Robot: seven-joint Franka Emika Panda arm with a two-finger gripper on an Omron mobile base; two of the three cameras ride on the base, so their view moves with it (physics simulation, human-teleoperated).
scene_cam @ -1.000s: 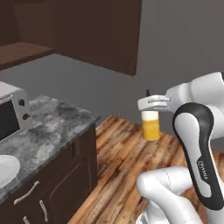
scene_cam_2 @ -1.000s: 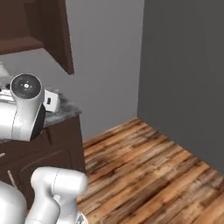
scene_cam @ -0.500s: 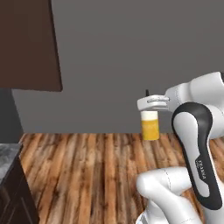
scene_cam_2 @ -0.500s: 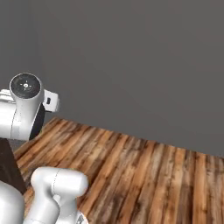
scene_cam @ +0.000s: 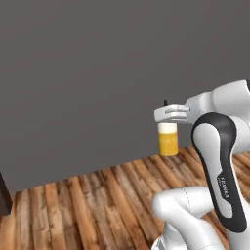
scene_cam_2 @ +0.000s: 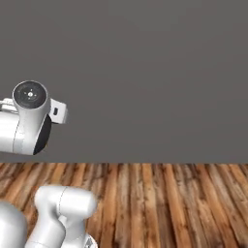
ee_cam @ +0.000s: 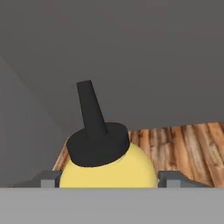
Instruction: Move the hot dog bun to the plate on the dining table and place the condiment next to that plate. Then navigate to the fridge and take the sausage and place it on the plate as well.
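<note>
My gripper (scene_cam: 168,115) is shut on the condiment (scene_cam: 168,139), a slim yellow squeeze bottle with a white band, held upright in the air above the wooden floor. The dark pointed nozzle pokes up above the fingers. In the hand view the condiment (ee_cam: 107,164) sits between the two fingertips (ee_cam: 46,178), its dark cap and nozzle rising toward the grey wall. The bun, the plate, the dining table, the fridge and the sausage are out of view.
A plain grey wall (scene_cam: 88,73) spans the scene ahead, with wooden plank floor (scene_cam_2: 160,198) below it. A sliver of dark cabinet (scene_cam: 4,197) shows at the left edge of the left base view.
The whole scene has swung: the counter, microwave and dark cabinets slid out to the left and bare wall and floor came in, so the base has turned. The bottle stays held in the gripper.
</note>
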